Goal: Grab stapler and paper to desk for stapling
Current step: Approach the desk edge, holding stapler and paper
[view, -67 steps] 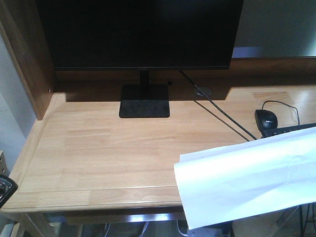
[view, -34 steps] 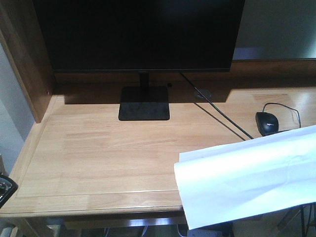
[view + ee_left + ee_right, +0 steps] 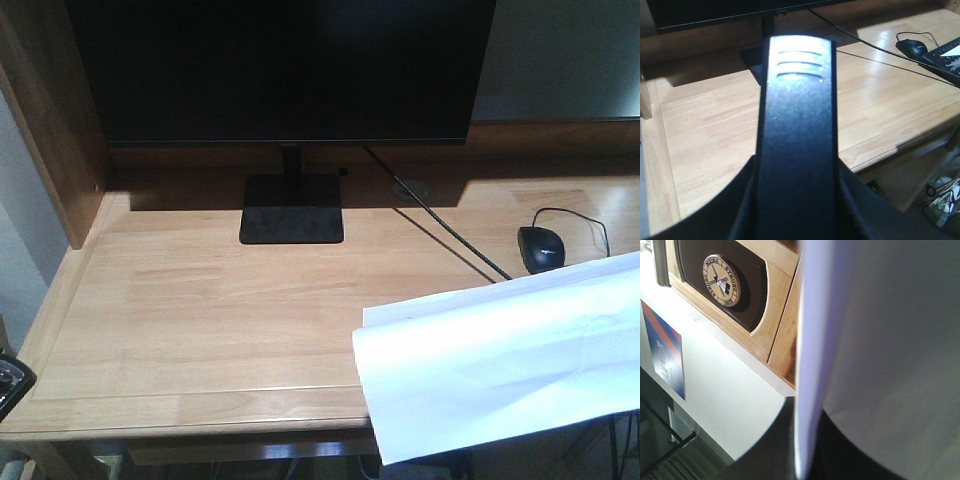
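**Left wrist view, nearest.** The left gripper is closed around the stapler. The stapler's black ribbed top runs straight away from the camera between the dark fingers. It is held in the air, clear of the wood, nearer than the monitor stand. In this view its tip overlaps the stand's base.

**Right wrist view, nearest.** The right gripper pinches the paper. The sheet's edge shows here as a pale blurred band rising from the dark jaws.

**Front view.** The paper hangs slanted over the near right corner of the desk, nearer than the monitor stand and to its right. A faint crease crosses the sheet. Whether its underside touches the wood cannot be told.

Beyond the sheet's far edge, right of the stand, lies a black mouse with a looped cord. A keyboard sits just beside the mouse and is clear only from the left wrist. A black cable runs diagonally from behind the stand toward the paper. It passes a round grey cable port just right of the stand.

The stand rests on the far half of the desk and carries a dark monitor. The right wrist view also shows a wooden panel with a round emblem. Where that panel lies relative to the stand cannot be told.
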Motion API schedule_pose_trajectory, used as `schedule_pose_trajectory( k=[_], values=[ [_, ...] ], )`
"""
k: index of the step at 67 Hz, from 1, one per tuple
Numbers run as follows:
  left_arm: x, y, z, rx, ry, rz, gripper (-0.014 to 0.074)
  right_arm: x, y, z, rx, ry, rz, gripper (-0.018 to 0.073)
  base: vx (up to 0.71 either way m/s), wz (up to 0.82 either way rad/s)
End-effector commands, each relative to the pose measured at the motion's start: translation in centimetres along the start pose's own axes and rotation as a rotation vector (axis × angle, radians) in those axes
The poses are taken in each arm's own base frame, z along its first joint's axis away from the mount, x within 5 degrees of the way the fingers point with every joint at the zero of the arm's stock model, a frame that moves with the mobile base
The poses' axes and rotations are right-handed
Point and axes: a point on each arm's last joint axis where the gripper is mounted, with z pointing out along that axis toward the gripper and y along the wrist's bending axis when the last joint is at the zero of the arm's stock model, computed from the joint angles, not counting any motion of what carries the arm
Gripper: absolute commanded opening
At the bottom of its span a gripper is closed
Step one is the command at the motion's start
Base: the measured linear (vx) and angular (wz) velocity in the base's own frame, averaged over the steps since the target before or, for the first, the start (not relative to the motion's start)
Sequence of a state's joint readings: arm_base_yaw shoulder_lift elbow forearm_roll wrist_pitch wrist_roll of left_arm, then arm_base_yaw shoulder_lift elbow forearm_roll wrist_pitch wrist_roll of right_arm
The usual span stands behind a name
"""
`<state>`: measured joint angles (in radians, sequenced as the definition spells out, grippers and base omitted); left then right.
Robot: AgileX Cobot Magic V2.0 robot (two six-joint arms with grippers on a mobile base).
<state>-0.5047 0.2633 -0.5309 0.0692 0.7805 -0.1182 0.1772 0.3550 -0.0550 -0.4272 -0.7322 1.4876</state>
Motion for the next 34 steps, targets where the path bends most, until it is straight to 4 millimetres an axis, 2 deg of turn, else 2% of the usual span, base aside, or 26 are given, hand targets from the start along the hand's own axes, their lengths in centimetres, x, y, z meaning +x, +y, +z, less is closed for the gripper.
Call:
schedule_pose_trajectory(
  k=[1,34],
  values=[
    [-1.7,-0.15,-0.48,0.017,-0.126,0.002,-0.0007,-0.51,1.18,0.43,-0.077,-0.018,-0.004,-0.0006,0.0,0.0],
    [-1.7,-0.15,-0.48,0.017,-0.126,0.002,-0.0007,-0.51,1.18,0.43,-0.077,-0.018,-0.004,-0.0006,0.0,0.0]
  ],
)
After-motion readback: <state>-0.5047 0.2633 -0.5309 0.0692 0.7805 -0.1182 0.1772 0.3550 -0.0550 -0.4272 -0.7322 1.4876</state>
